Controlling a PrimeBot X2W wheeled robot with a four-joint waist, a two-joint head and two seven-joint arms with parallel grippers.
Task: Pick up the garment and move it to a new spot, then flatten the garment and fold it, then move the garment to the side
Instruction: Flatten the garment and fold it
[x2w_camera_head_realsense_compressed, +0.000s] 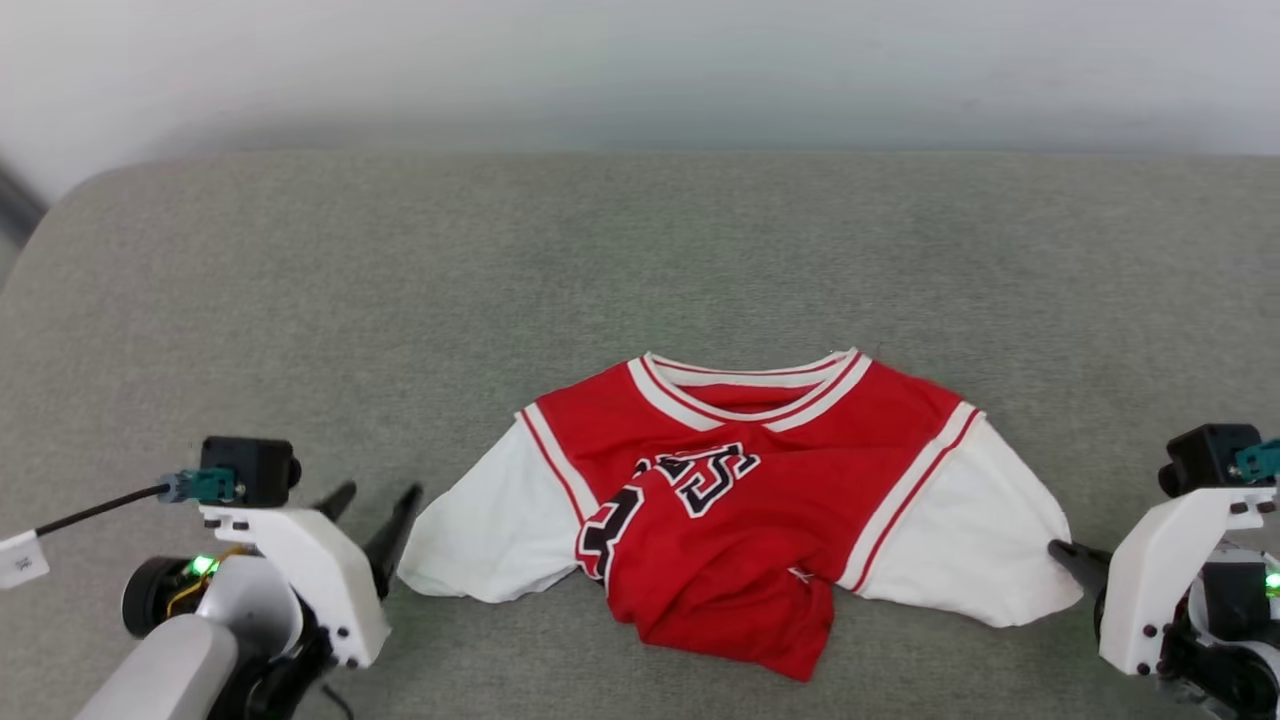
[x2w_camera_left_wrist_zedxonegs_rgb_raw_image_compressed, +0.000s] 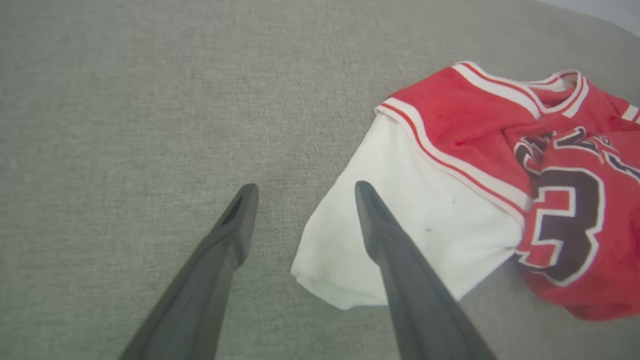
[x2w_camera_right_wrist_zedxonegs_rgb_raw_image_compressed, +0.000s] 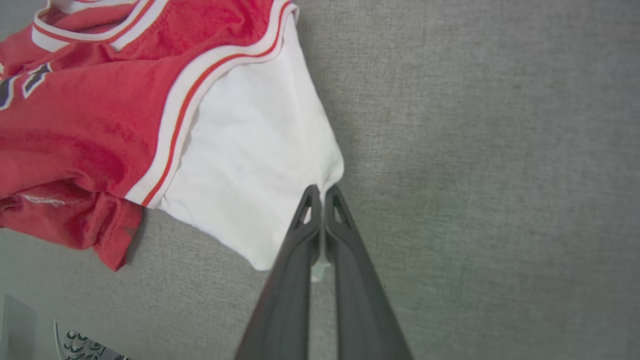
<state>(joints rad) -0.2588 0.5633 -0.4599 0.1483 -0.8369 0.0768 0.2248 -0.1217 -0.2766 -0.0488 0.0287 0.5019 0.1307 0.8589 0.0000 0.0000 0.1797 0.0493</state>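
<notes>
Pulling now risks dragging the jersey (x2w_camera_head_realsense_compressed: 740, 490) lopsided, as only one sleeve is held: right fingers (x2w_camera_right_wrist_zedxonegs_rgb_raw_image_compressed: 297, 250) are clamped on the white sleeve hem, and that thin pinch may slip. Left fingers (x2w_camera_left_wrist_zedxonegs_rgb_raw_image_compressed: 382, 235) stand apart, one over the other sleeve's edge, one over the bare grey fabric surface (x2w_camera_head_realsense_compressed: 640, 250). Jersey lies bunched on it, btwn both arms

Wide bare grey surface (x2w_camera_head_realsense_compressed: 640, 250) is seen beyond the garment (x2w_camera_head_realsense_compressed: 740, 500) and out past both its sleeves; passage there is unobstructed. Nearside of the garment, only a narrow strip is shown. The sleeve edge on the robot's left is flanked by the left gripper (x2w_camera_head_realsense_compressed: 378, 495), jaws spread, one over the white cloth. The opposite sleeve edge is taken up by the right gripper (x2w_camera_right_wrist_zedxonegs_rgb_raw_image_compressed: 320, 191), pinched onto the cloth.
</notes>
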